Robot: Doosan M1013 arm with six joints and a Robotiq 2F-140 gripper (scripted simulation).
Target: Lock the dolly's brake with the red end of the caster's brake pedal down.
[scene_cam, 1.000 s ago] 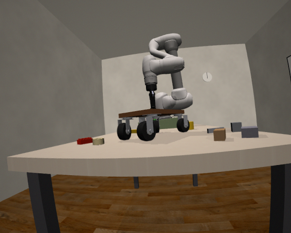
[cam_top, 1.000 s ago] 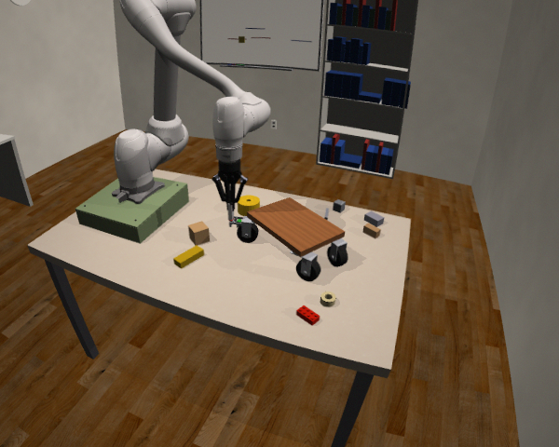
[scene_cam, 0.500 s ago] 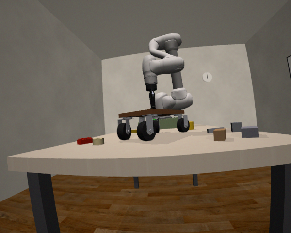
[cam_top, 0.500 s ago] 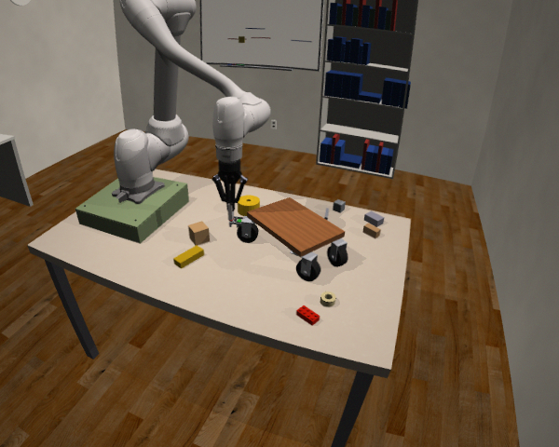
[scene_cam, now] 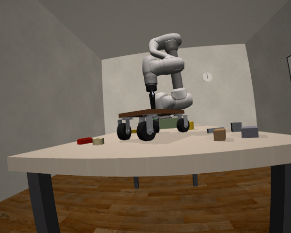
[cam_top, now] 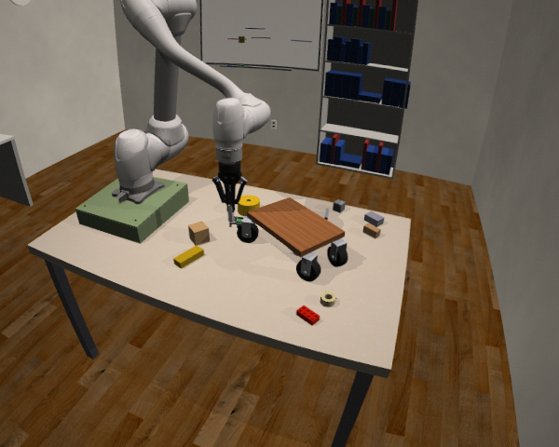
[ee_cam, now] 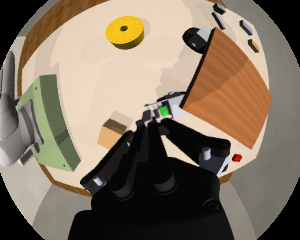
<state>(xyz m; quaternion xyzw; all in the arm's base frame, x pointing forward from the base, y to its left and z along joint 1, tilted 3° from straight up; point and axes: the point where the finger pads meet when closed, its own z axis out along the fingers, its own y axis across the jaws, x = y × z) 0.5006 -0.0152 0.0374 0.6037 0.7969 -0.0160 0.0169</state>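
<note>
The dolly (cam_top: pixel 296 223) (scene_cam: pixel 150 112) (ee_cam: pixel 230 90) has a brown wooden deck on black casters and stands in the middle of the table (cam_top: pixel 251 289). Its left caster (cam_top: pixel 247 232) carries the brake pedal, whose green end (cam_top: pixel 239 220) (ee_cam: pixel 165 111) shows beside the deck's corner. I cannot see the red end; it is hidden under the fingers. My gripper (cam_top: pixel 230 217) (ee_cam: pixel 149 116) is shut with nothing between the fingers. It points straight down with its tips at the pedal, just left of the green end. In the exterior view the deck hides the fingertips.
A yellow disc (cam_top: pixel 248 204) (ee_cam: pixel 125 31) lies just behind the gripper. A tan cube (cam_top: pixel 198 232) (ee_cam: pixel 112 134) and a yellow block (cam_top: pixel 188 256) lie to the left. The green robot base (cam_top: pixel 132 209) stands further left. A red brick (cam_top: pixel 307 315), a tape roll (cam_top: pixel 328 298) and small grey blocks (cam_top: pixel 374 219) lie to the right.
</note>
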